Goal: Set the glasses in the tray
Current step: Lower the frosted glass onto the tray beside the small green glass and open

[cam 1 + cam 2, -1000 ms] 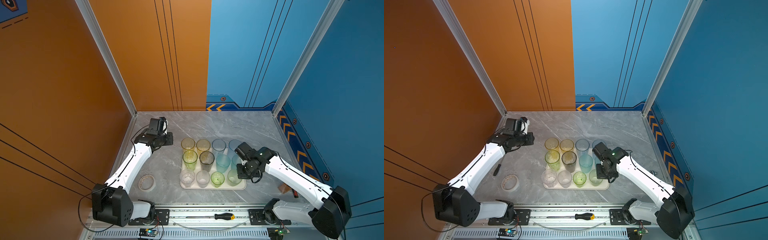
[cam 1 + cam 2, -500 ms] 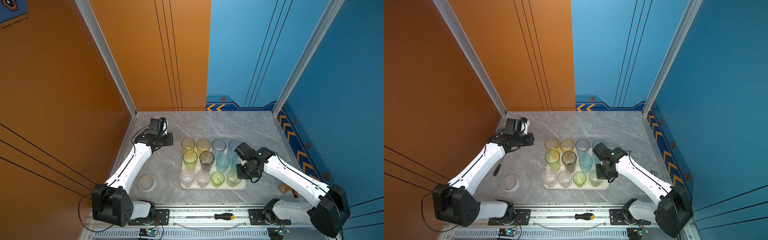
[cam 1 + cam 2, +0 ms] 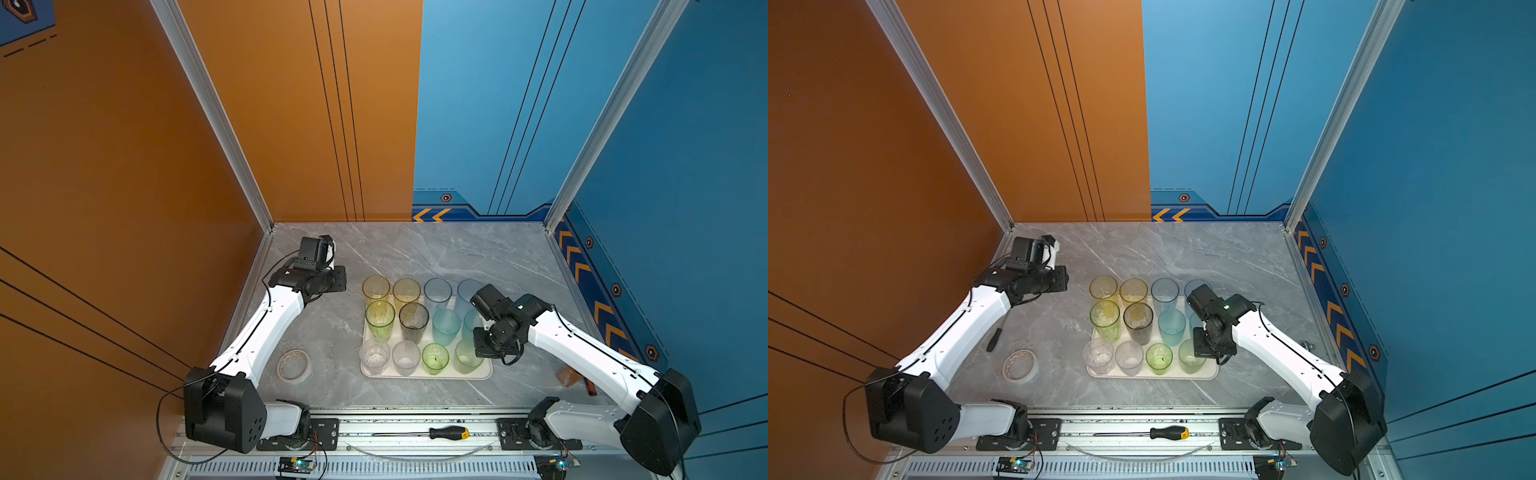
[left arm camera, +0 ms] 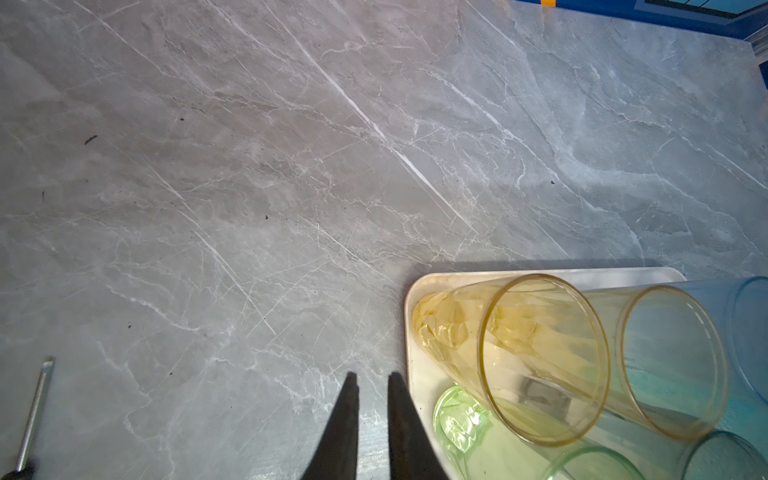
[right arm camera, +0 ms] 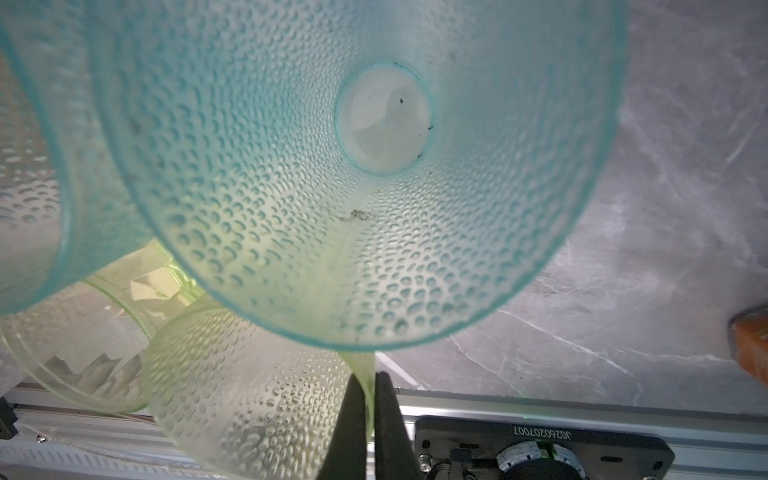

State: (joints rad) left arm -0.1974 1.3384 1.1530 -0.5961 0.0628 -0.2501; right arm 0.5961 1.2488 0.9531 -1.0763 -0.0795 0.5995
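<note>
We record one legible marking: a printed code on the black base plate (image 5: pixel 623 444) by the rail. It is upside down in the right wrist view and reads roughly JG260207007, last digits uncertain. Orange chevron signs (image 3: pixel 432 215) stand on the blue back wall band.

glasses (image 3: pixel 414 322) crowd the tray (image 3: pixel 424 376); table (image 3: pixel 415 249) behind lies open; gaps between seem tight.

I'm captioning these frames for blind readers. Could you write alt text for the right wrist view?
The right gripper pinches the rim of a pale green glass. A dimpled teal glass beside it, seen from its open mouth, fills most of the frame, with grey table behind.
</note>
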